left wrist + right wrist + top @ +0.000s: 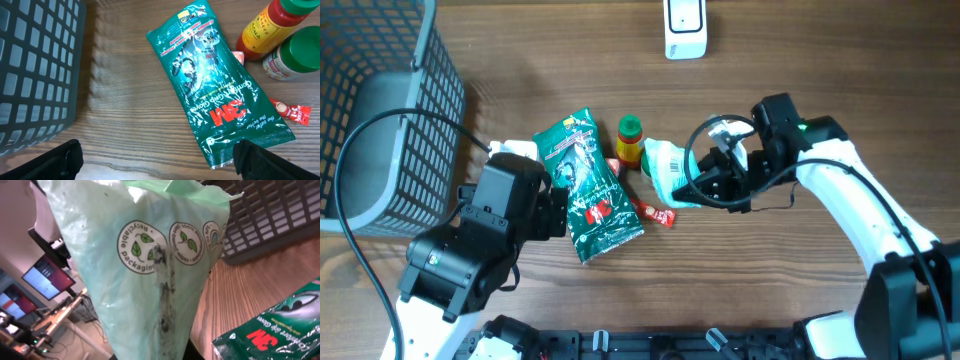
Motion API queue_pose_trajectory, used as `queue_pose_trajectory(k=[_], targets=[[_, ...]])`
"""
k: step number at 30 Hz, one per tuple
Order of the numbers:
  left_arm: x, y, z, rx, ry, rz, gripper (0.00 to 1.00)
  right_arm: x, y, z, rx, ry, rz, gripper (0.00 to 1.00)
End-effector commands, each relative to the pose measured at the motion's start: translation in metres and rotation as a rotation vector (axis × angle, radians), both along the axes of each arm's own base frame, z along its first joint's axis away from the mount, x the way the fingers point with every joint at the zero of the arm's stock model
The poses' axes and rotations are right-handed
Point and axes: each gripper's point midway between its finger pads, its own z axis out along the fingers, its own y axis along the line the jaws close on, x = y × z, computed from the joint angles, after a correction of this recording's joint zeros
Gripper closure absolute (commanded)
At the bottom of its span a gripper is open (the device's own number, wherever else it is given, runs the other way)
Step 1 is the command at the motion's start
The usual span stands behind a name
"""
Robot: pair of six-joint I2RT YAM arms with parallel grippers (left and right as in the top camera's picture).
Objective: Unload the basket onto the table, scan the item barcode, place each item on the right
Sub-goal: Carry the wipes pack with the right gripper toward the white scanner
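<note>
a: what's biggest there?
b: the grey basket (pixel 380 110), far left. next is the dark green packet (pixel 215 95), printed "3m comfort grip gloves", lying slantwise on the table (pixel 520 50).
a: and the item to scan?
b: a pale green pouch (pixel 665 168), mid-table, pinched in the right claw (pixel 718 178). one round badge reads "recyclable packaging"; the others are too small to read. its long axis runs straight out from the claw, with the wide end toward the bottle (pixel 630 148).
a: left claw?
b: the left claw (pixel 157 162) is spread wide above the packet, holding nothing. a white scanner (pixel 685 28) sits at the far edge, and a red sachet (pixel 655 212) is smallest.
</note>
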Motion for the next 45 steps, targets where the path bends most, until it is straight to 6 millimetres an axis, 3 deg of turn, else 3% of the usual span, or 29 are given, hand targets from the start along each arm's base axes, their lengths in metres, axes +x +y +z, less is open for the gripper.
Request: queue_pose_trajectory(k=[1,5,9,13,16,20,23,25,30,34,37,40,45], targets=[[0.001,0.001,0.000,0.015,-0.002,-0.006,0.00,-0.013,-0.001,0.026,0.047,-0.026,0.009,0.96],[0.001,0.001,0.000,0.015,-0.002,-0.006,0.00,-0.022,-0.005,0.022,-0.089,0.016,-0.009,0.96],[0.001,0.001,0.000,0.015,-0.002,-0.006,0.00,-0.039,-0.010,0.033,-0.130,0.012,-0.019,0.96],[0.001,0.001,0.000,0.015,-0.002,-0.006,0.00,-0.048,-0.016,0.019,-0.257,0.000,-0.040,0.96],[0.001,0.001,0.000,0.015,-0.002,-0.006,0.00,-0.042,-0.016,0.015,-0.272,-0.042,-0.048,0.96],[0.001,0.001,0.000,0.015,-0.002,-0.006,0.00,-0.005,-0.019,-0.004,-0.407,-0.126,-0.165,0.96],[0.001,0.001,0.000,0.015,-0.002,-0.006,0.00,0.061,-0.036,-0.022,-0.610,-0.030,-0.508,0.96],[0.001,0.001,0.000,0.015,-0.002,-0.006,0.00,0.100,-0.064,-0.032,-0.731,0.027,-0.783,0.96],[0.001,0.001,0.000,0.015,-0.002,-0.006,0.00,0.124,-0.094,-0.042,-0.852,0.003,-0.974,0.96],[0.001,0.001,0.000,0.015,-0.002,-0.006,0.00,0.151,-0.116,-0.064,-0.950,0.006,-1.112,0.96],[0.001,0.001,0.000,0.015,-0.002,-0.006,0.00,0.180,-0.123,-0.090,-0.998,0.005,-1.179,0.96],[0.001,0.001,0.000,0.015,-0.002,-0.006,0.00,0.204,-0.124,-0.099,-1.009,-0.025,-1.222,0.95],[0.001,0.001,0.000,0.015,-0.002,-0.006,0.00,0.258,-0.142,-0.099,-1.109,-0.327,-1.301,0.96]])
